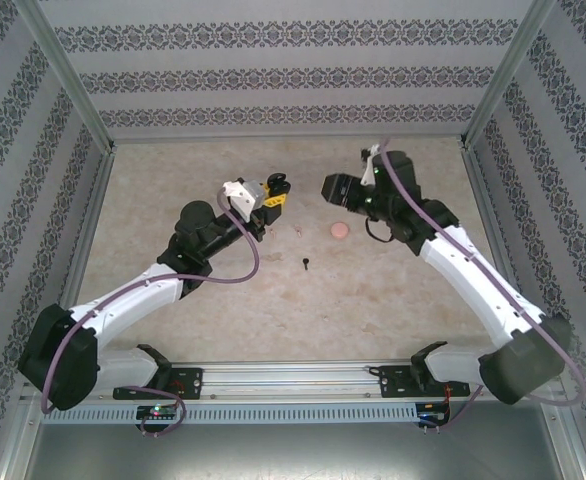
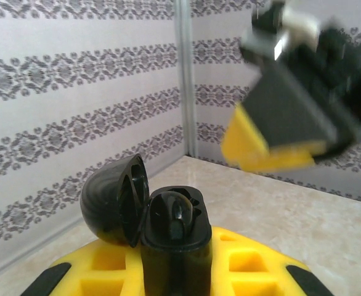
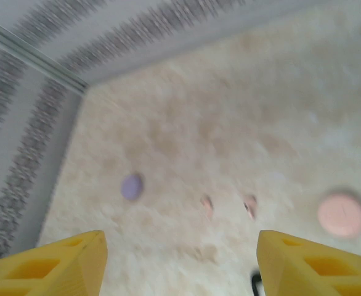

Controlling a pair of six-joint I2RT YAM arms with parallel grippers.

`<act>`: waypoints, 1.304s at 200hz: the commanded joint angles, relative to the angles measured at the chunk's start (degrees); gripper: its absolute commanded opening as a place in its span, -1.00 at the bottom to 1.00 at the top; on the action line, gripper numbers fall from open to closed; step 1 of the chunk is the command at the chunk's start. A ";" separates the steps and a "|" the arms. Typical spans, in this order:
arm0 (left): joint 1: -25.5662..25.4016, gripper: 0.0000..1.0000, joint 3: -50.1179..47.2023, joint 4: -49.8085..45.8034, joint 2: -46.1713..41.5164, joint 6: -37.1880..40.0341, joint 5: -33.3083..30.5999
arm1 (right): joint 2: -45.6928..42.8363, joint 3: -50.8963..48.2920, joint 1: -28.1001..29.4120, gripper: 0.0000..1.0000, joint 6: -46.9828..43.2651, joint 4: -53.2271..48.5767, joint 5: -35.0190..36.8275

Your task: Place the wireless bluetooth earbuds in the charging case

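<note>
Case point(image 2: 171, 237), black, lid open: clamped in left gripper point(image 1: 263, 195) jaws, raised mid-table, likely presented for loading. Right gripper point(image 3: 180, 262) opposite, jaws apart, empty. Black earbud point(image 1: 305, 263) on table point(image 1: 393, 300), near centre; pink earbuds point(image 3: 207, 205) just beyond.

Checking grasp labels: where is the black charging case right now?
In the left wrist view the black charging case, lid open, is gripped by the left claw; from above it is mid-table, just left of the right claw, the pink case lying nearby.
</note>
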 commanded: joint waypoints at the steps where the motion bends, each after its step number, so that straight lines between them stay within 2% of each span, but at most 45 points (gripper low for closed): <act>1: 1.04 -1.00 -1.63 2.95 -1.94 -0.03 -4.01 | 3.88 -3.47 1.40 0.27 3.36 -4.67 2.21; 53: 2.34 -1.00 -4.43 5.67 -2.64 -1.98 -5.48 | 18.97 -1.17 8.45 0.11 3.81 -10.10 8.23; 92: 3.24 -1.00 -6.21 6.69 -3.99 -2.81 -6.16 | 27.31 1.86 10.95 -0.04 5.55 -11.89 9.99; 150: 3.95 -1.00 -8.12 8.09 -5.00 -3.56 -6.72 | 33.55 5.67 13.09 -0.17 6.47 -12.66 11.49; 261: 4.83 -1.00 -9.31 9.17 -5.70 -3.75 -6.88 | 42.46 12.60 14.79 -0.29 5.86 -15.58 13.35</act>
